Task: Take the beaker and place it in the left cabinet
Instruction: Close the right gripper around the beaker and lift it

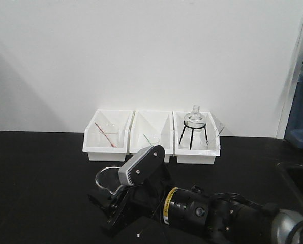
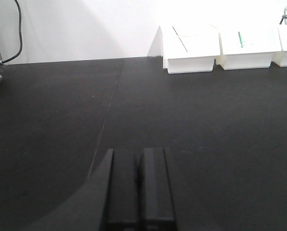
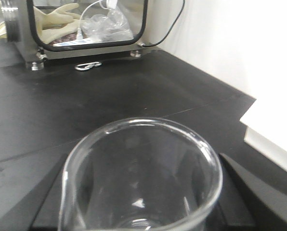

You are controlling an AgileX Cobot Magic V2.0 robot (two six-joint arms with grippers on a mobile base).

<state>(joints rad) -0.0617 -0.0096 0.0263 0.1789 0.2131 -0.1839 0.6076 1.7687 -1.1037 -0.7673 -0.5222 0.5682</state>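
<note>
While the right gripper (image 3: 142, 211) has its flat black fingers (image 3: 252, 192) closed against either side of the beaker (image 3: 138, 173), that thin clear glass cylinder with a rounded rim and small spout is held well above the matte black table (image 2: 206, 120), in front of three white plastic bins (image 1: 104, 151). The right arm (image 1: 202, 211) is raised, stretched forward. The left gripper (image 2: 139, 192) has its dark pads (image 2: 155, 187) pressed together on nothing.
</note>
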